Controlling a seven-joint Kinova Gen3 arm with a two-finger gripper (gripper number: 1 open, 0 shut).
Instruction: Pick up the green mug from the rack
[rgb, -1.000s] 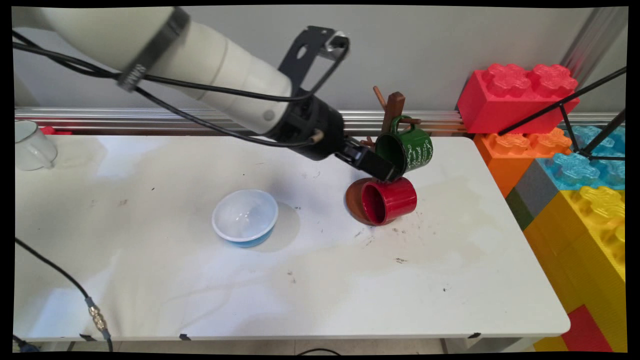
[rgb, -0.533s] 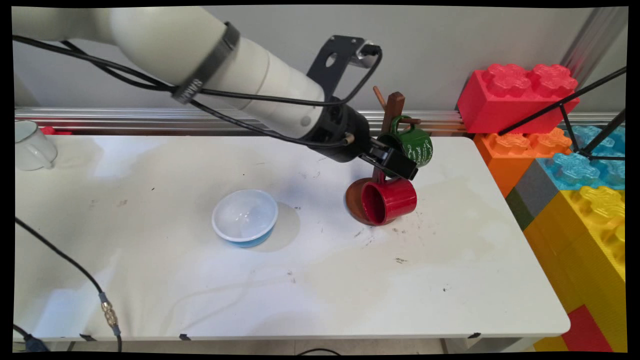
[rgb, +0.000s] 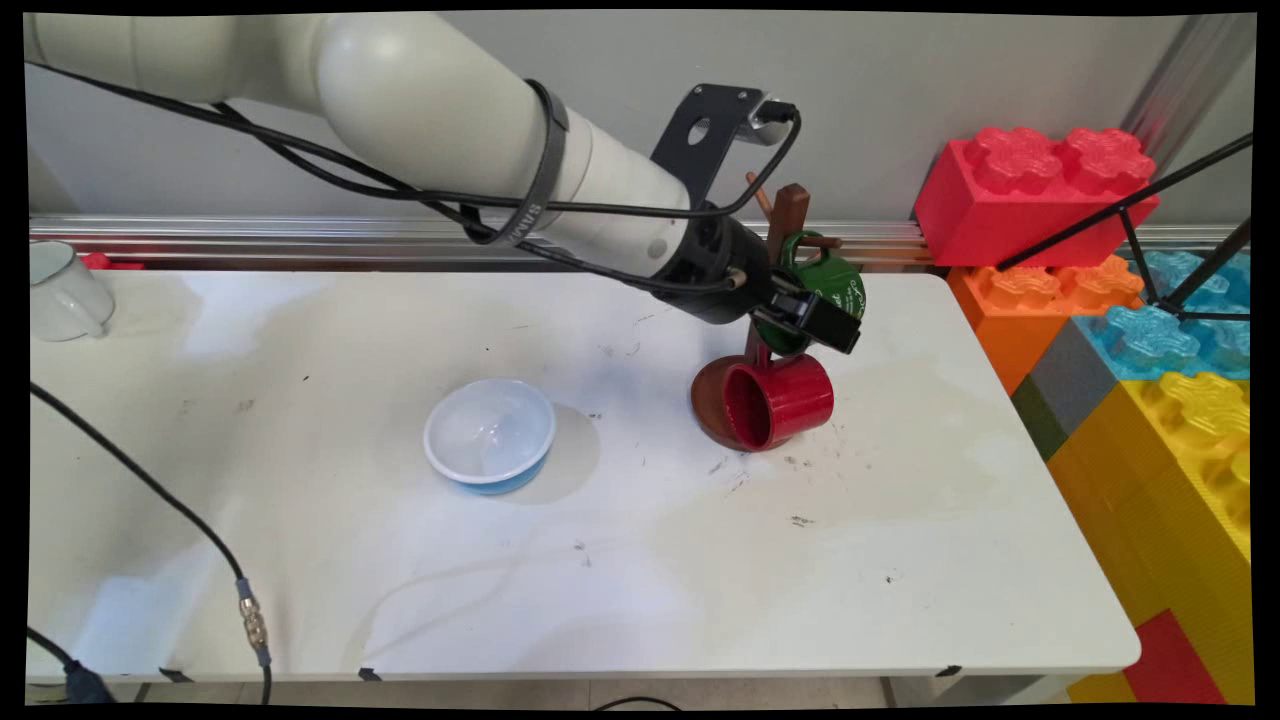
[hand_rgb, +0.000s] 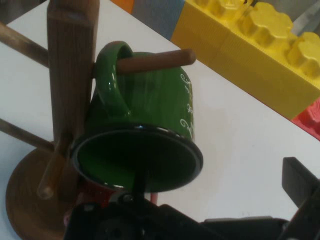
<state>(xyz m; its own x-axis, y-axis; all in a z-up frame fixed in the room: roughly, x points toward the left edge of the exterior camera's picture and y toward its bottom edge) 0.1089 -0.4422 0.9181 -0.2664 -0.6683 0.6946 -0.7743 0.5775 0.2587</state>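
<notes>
Right of centre in the main view, the gripper (rgb: 815, 322) sits at the green mug's (rgb: 835, 285) rim with its fingers apart, the mug hanging by its handle from a peg of the wooden mug stand (rgb: 789, 215).

The white tabletop (rgb: 600, 600) carries a wooden mug tree (rgb: 788, 215) just behind the gripper (rgb: 815, 325), a blue-and-white bowl (rgb: 490, 435) well to its left, and a white mug (rgb: 60, 290) far left.

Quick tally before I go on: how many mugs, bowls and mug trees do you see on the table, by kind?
Mugs: 3, namely the green mug hanging on a peg by the gripper, the red mug low on the tree, and the white mug at the table's far left.
Bowls: 1, the blue-and-white bowl.
Mug trees: 1, the wooden mug tree.
Total: 5.
</notes>
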